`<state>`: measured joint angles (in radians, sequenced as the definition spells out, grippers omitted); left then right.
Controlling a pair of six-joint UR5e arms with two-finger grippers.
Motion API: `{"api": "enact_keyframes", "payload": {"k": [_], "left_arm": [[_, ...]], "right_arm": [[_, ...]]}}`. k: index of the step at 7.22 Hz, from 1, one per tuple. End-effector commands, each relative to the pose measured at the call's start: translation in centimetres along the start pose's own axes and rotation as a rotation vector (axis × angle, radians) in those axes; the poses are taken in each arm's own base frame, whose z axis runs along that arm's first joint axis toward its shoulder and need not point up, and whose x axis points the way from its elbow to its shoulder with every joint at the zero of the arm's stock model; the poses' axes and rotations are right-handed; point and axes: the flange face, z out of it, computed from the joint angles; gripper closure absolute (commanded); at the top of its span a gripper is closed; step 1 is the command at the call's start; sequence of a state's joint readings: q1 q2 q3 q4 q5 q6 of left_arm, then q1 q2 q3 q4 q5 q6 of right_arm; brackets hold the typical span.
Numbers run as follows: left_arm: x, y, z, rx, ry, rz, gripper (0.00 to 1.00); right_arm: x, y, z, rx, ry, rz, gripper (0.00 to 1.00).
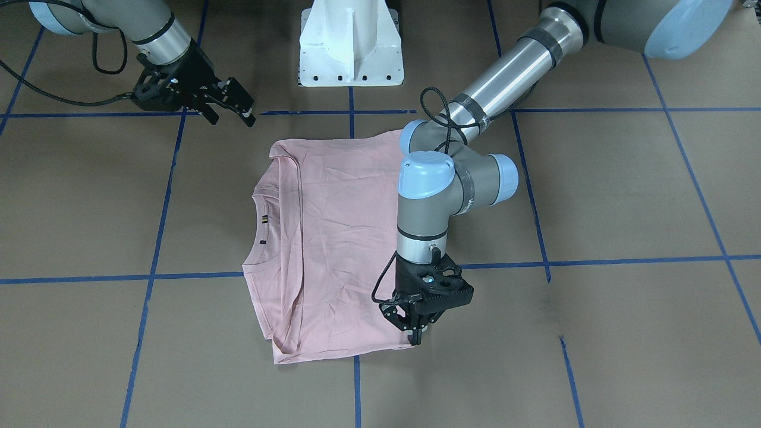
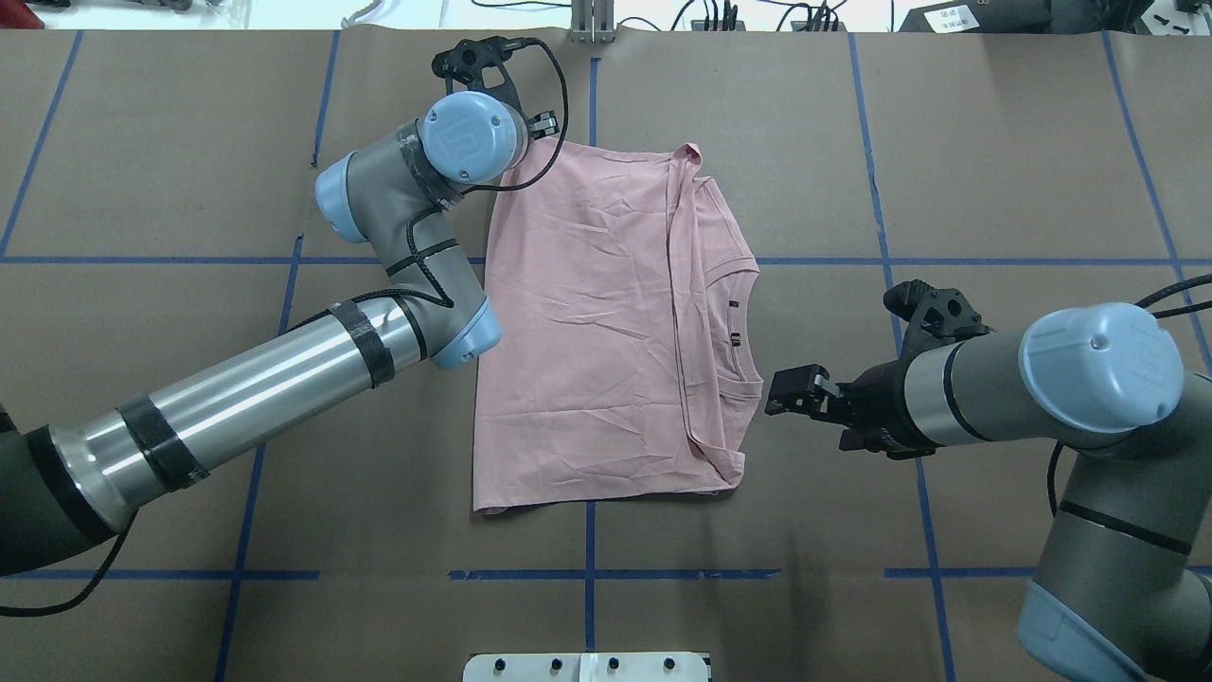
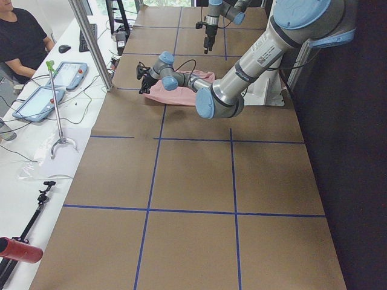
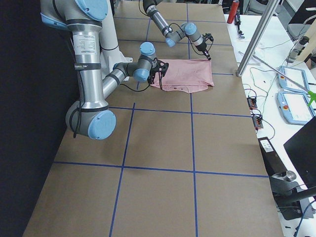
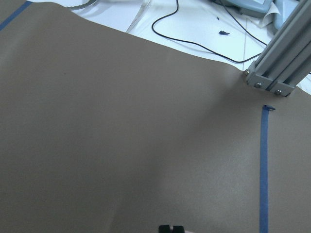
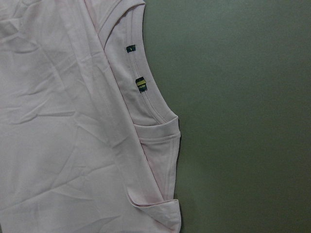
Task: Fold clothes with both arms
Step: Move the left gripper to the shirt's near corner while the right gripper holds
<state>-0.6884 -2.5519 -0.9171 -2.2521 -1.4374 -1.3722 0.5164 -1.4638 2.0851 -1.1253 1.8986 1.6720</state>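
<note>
The pale pink T-shirt point(image 1: 339, 238) lies flat on the brown table, plain side up, folded in half with the hem brought up to the collar; no print shows. It also shows in the overhead view point(image 2: 606, 332). Its ribbed collar point(image 6: 146, 97) points toward my right arm. My left gripper point(image 1: 416, 337) points down at the shirt's folded-edge corner on the operators' side; its fingers look shut and I see no cloth between them. Its wrist view shows mostly bare table. My right gripper point(image 1: 230, 117) is open and empty, hovering just off the collar side near the shoulder point(image 2: 788, 393).
The white pedestal base point(image 1: 351, 47) stands at the robot's edge of the table. Blue tape lines point(image 2: 587, 573) cross the brown paper. An aluminium post point(image 5: 279, 68) stands at the far edge. A desk with tablets point(image 3: 48, 90) and a seated person point(image 3: 21, 36) lie beyond.
</note>
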Motion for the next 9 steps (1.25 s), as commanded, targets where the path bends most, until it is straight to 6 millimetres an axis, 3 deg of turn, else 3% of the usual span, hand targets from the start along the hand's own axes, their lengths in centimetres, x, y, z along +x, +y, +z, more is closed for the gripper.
{"api": "enact_keyframes", "payload": {"k": [1, 2, 3, 5, 6, 7, 8, 9], "left_arm": [[-0.7, -0.2, 0.8, 0.006, -0.013, 0.012, 1.00], [-1.2, -0.6, 1.1, 0.008, -0.022, 0.010, 0.43], [-1.6, -0.6, 1.2, 0.004, -0.025, 0.027, 0.00], [-1.8, -0.6, -1.0, -0.062, 0.024, 0.016, 0.00], [-4.9, 0.8, -3.1, -0.165, 0.060, -0.044, 0.00], [-7.0, 1.7, -6.6, -0.230, 0.065, -0.131, 0.00], [-7.8, 3.3, -10.0, -0.280, 0.022, -0.219, 0.00], [-8.1, 6.8, -13.4, -0.347, -0.034, -0.294, 0.00]], "right_arm": [[-0.3, -0.4, 0.5, 0.021, 0.000, 0.000, 0.00], [-0.4, -0.4, 0.5, 0.021, -0.003, -0.001, 0.00], [-0.4, -0.4, 0.5, 0.021, -0.002, 0.000, 0.00], [-0.3, -0.5, 0.5, 0.023, -0.001, 0.000, 0.00], [-0.3, -0.5, 0.5, 0.026, -0.001, 0.000, 0.00], [-0.4, -0.5, 0.4, 0.029, -0.003, -0.002, 0.00], [-0.4, -0.5, 0.4, 0.029, -0.003, -0.002, 0.00], [-0.5, -0.5, 0.3, 0.033, -0.006, -0.001, 0.00]]}}
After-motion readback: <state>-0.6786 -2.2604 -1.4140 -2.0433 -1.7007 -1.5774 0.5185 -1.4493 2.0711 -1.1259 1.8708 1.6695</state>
